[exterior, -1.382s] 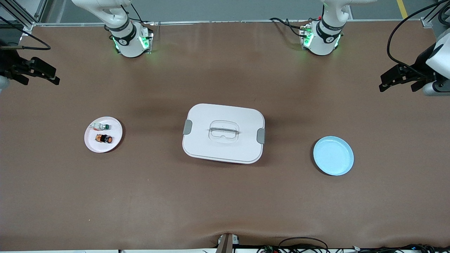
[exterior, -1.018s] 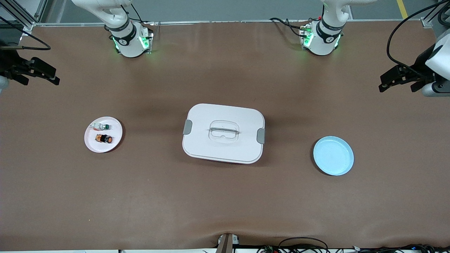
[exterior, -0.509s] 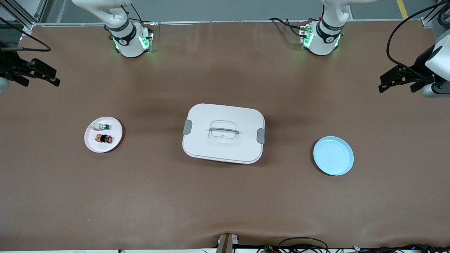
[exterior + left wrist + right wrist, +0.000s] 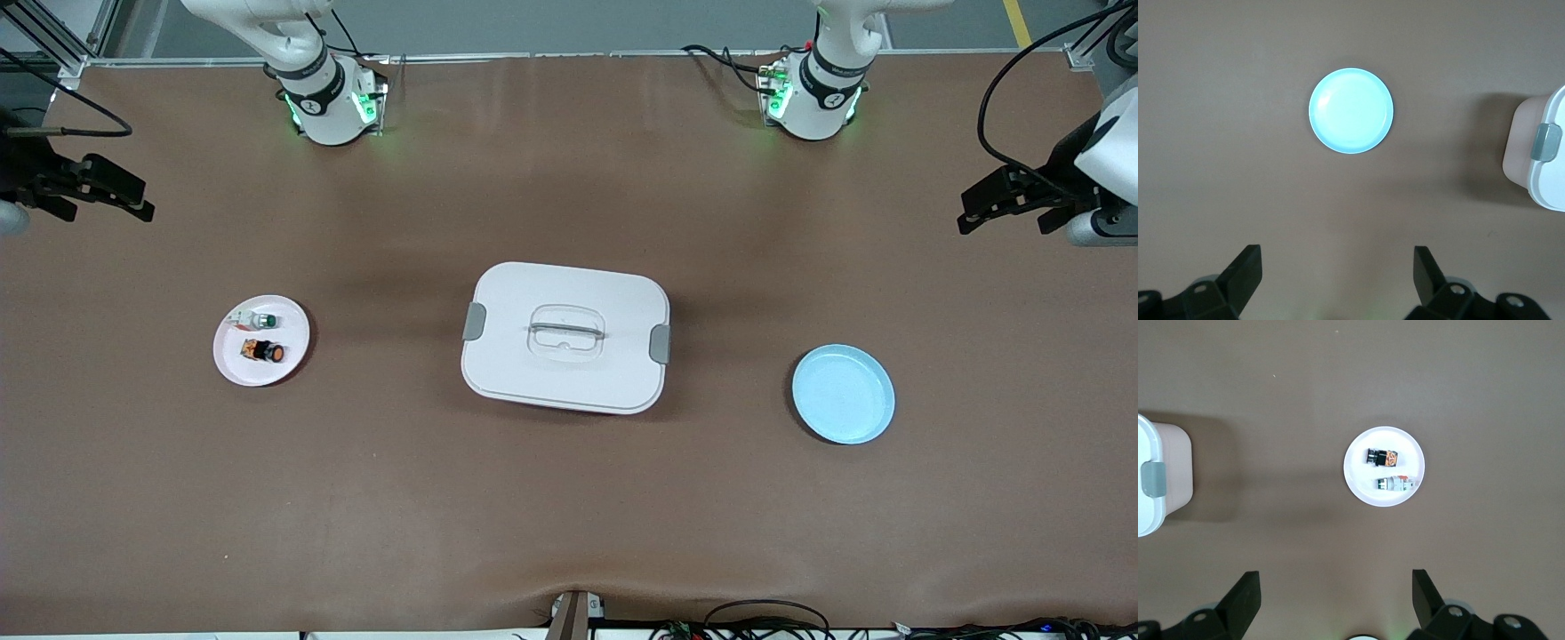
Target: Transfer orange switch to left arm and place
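While both arms hang high at the ends of the brown table [image 4: 569,516], we see the tiny push-button orange switch [image 4: 263,352] with its black body and round orange cap lying on its side on the small round pink-white plate [image 4: 289,360], toward the right arm's end of the table. Beside it on that same plate, farther from the front camera, lies the white-bodied switch with a green cap [image 4: 260,320]; the two are close but apart.

We find the large white rounded-rectangular plastic box [image 4: 566,336], with grey side latches and a clear recessed lid handle, sitting at the middle of the table, well apart from both plates. Toward the left arm's end rests the round light-blue plate [image 4: 843,394], with nothing on it.

Our right gripper [image 4: 93,191] hovers over the table edge at the right arm's end, its black fingers [image 4: 1243,599] spread wide and grasping nothing; its wrist view looks down on the pink-white plate and one latched end of the box. Our left gripper [image 4: 1013,203] hovers over the table at the left arm's end, likewise spread wide and empty, its fingers [image 4: 1245,272] framing bare table near the light-blue plate.
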